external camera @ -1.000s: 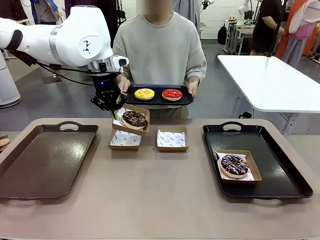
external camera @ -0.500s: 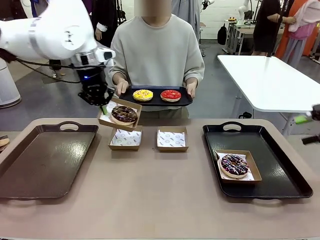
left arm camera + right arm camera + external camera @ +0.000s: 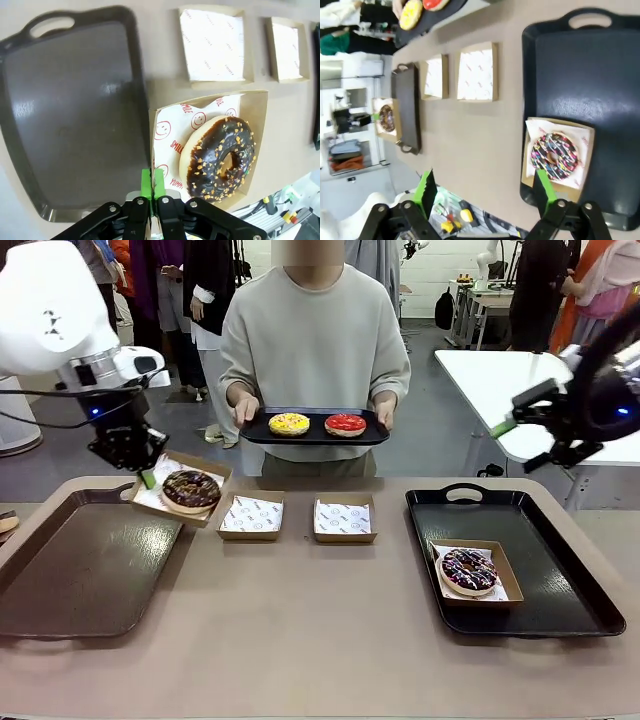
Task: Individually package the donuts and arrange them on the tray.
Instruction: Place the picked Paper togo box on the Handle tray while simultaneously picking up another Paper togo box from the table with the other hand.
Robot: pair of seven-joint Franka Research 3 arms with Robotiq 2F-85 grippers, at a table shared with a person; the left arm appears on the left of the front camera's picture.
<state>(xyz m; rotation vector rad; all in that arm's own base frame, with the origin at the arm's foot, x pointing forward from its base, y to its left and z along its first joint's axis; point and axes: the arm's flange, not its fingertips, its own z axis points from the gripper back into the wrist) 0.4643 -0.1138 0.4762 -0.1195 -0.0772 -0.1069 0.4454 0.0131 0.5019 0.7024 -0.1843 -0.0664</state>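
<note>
- Left claw (image 3: 151, 181): jaws pinched tight on the side wall of a paper-lined carton (image 3: 257, 125), which hangs tilted from the grip.
- Chocolate donut (image 3: 220, 157), nut bits: lies inside that carton, just beyond the left claw's fingertips.
- Brown tray (image 3: 80, 570): beneath and beside the left claw, with its edge next to the held carton.
- First empty carton (image 3: 251, 516): on the worktop (image 3: 320, 640), near the left claw.
- Second empty carton (image 3: 343, 519): beside the first, farther from the left claw.
- Right claw (image 3: 485, 192): jaws wide, gripping nothing, raised over the worktop.
- Sprinkled donut (image 3: 555, 156): in its own carton on the black tray (image 3: 600, 75), below the right claw.
- Yellow donut (image 3: 289, 424), red donut (image 3: 345, 425): on a small dark tray (image 3: 315, 438) held by the person (image 3: 315, 330), between the claws and well apart from both.
</note>
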